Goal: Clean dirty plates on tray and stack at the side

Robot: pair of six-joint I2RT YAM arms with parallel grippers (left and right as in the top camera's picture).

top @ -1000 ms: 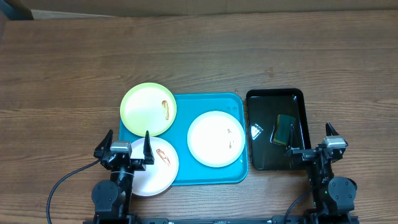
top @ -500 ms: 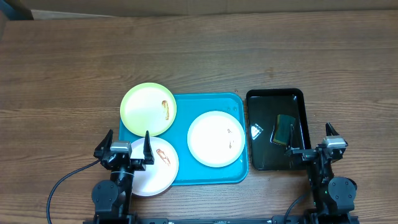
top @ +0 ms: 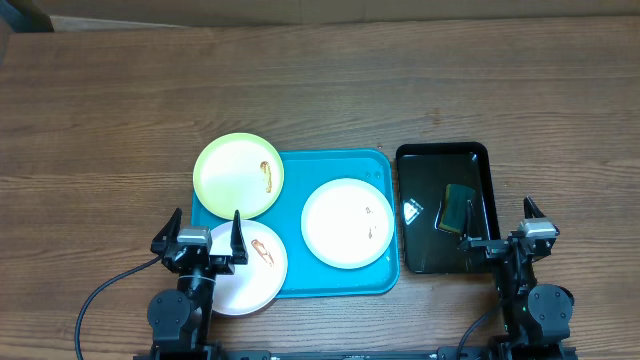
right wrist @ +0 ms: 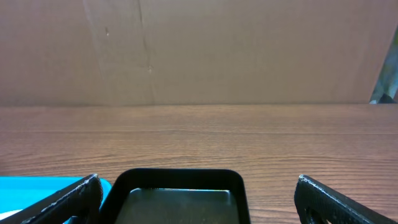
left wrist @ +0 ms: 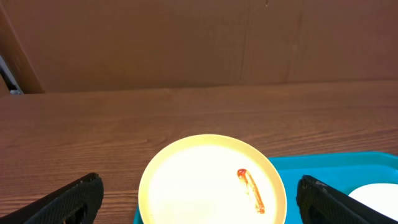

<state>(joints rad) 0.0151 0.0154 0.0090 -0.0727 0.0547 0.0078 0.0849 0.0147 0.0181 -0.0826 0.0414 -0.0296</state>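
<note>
Nearest the robot, both arms sit at the near edge of the wooden surface (top: 400, 90). The left hand (top: 207, 222) has its fingers spread wide with nothing between them, and it hangs over the near-left corner of the turquoise tray (top: 335, 165). Right under it is a white plate (top: 260, 278) with a reddish smear, poking out past that corner onto the wood.

The right hand (top: 497, 215) is spread wide too and empty. It straddles the right edge of the black tray (top: 425, 255), which lies just beside the turquoise one's right edge.

A bit further out, a second white plate (top: 347, 222) lies flat in the right half of the turquoise tray, with just a few tiny specks on it. A dark green sponge (top: 458, 207) lies in the black tray's right half.

Furthest of the three, the lime-green plate (top: 238, 176) covers the turquoise tray's far-left corner. It overhangs the rim and has a brown streak toward its right side. Past the far edge stands a cardboard wall (left wrist: 186, 43).
</note>
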